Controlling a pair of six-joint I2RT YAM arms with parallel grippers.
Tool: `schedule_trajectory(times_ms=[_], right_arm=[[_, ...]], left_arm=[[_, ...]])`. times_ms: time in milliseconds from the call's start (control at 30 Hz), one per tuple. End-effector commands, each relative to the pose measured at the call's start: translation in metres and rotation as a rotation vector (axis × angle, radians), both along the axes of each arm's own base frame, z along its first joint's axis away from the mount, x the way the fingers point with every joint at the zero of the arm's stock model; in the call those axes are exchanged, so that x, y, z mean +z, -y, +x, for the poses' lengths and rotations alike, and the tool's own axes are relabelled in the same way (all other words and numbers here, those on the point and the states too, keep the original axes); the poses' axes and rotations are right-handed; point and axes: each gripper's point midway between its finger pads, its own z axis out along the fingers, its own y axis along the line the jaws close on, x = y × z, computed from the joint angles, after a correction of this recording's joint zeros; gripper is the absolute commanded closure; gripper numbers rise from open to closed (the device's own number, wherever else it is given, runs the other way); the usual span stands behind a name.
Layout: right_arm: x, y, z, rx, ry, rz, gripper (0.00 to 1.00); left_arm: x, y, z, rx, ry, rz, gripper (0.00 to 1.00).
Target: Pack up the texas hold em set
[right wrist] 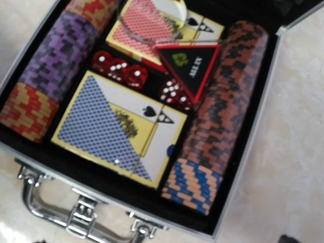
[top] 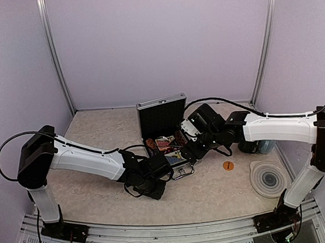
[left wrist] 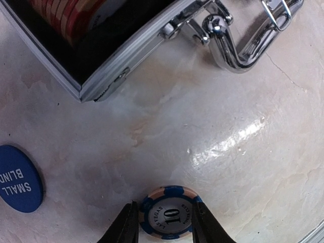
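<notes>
case (top: 161, 117): open in the middle of the table, nearer the far edge, lid upright; chip rows down both sides, blue deck (right wrist: 114, 129), red deck (right wrist: 152, 30), red dice and black triangle (right wrist: 190, 63) between them
blue chip (left wrist: 167, 212): flat on the bare table, just off a near corner of the case, apart from it
left gripper (left wrist: 165, 210): low over the table, one of its fingers (left wrist: 124, 228) on each side of the blue chip and seemingly touching its rim; a pinch across the edge, how firm i cannot tell
right gripper (top: 187, 151): spread wide above the open case, nothing held
small blind button (left wrist: 17, 178): on the table near the blue chip, not packed
orange button (top: 228, 165): loose on the table toward the right edge, between the case and the grey coaster (top: 269, 178)
risk, slip: the chip is thin and the table looks glossy; a pinch off-centre on the rim could squirt it out or tip it on edge
risk, scrape: fingertips this low may drag on the table as the chip lifts
risk, clash: the right arm hangs over the case, where the left must probably carry the chip; both could meet there
risk, fit: the row ending in blue chips (right wrist: 192, 186) looks nearly full; a chip seated crooked could stop the lid shutting
risk, leftovers: both buttons could be forgotten outside
</notes>
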Motion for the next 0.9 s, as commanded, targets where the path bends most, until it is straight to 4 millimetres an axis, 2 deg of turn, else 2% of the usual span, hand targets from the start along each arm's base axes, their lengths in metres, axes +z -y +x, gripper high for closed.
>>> schedule_trajectory(times_ms=[0, 100, 200, 300, 500, 867], right_arm=[[0.006, -0.003, -0.003, 0.015, -0.009, 0.055, 0.01], [0.005, -0.004, -0.005, 0.018, -0.018, 0.065, 0.01], [0.002, -0.003, -0.006, 0.015, -0.024, 0.063, 0.01], [0.0, -0.002, -0.007, 0.014, -0.032, 0.06, 0.01], [0.001, 0.0, -0.008, 0.009, -0.027, 0.062, 0.01], [-0.001, 0.004, -0.013, 0.013, -0.025, 0.073, 0.01]], left_arm=[[-0.016, -0.015, -0.008, 0.007, -0.036, 0.049, 0.6], [-0.01, -0.013, -0.007, 0.008, -0.026, 0.041, 0.47], [-0.007, -0.01, -0.007, 0.003, -0.026, 0.032, 0.44], [-0.009, -0.009, -0.011, -0.013, -0.043, 0.039, 0.44], [-0.03, -0.022, -0.02, -0.034, -0.059, 0.166, 0.46], [-0.047, -0.028, -0.032, -0.053, -0.071, 0.261, 0.5]])
